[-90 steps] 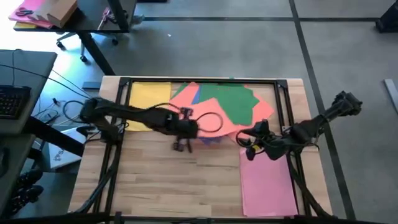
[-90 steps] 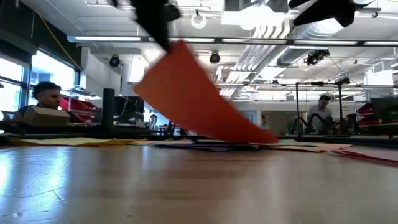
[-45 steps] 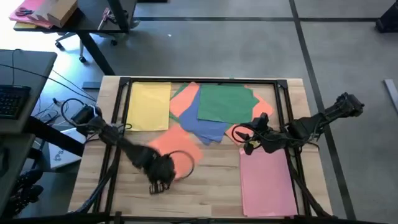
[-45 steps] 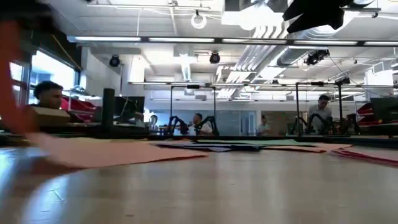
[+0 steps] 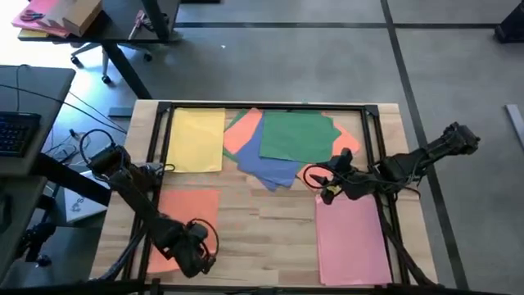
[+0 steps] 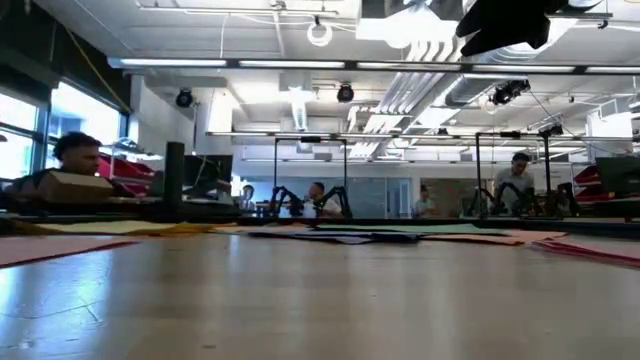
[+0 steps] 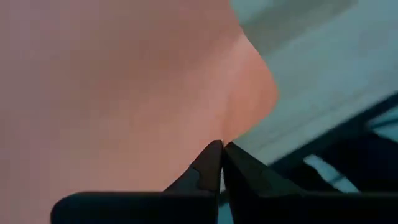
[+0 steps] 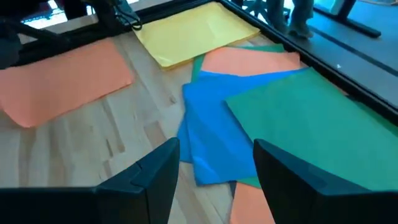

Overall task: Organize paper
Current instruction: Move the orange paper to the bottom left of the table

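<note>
High view: orange sheet [image 5: 185, 215] lies flat at the worktop's [image 5: 270, 238] near left; yellow sheet [image 5: 196, 139], a green sheet [image 5: 296, 133] over a blue sheet [image 5: 266, 168] at the far side; pink sheet [image 5: 352, 242] near right. Left end effector [image 5: 196, 260] sits at the orange sheet's near edge.

Left wrist view: fingers pinched together on the orange sheet's edge.

Right wrist view: right end effector [image 8: 214, 171] wide apart, empty, above the blue sheet.
</note>
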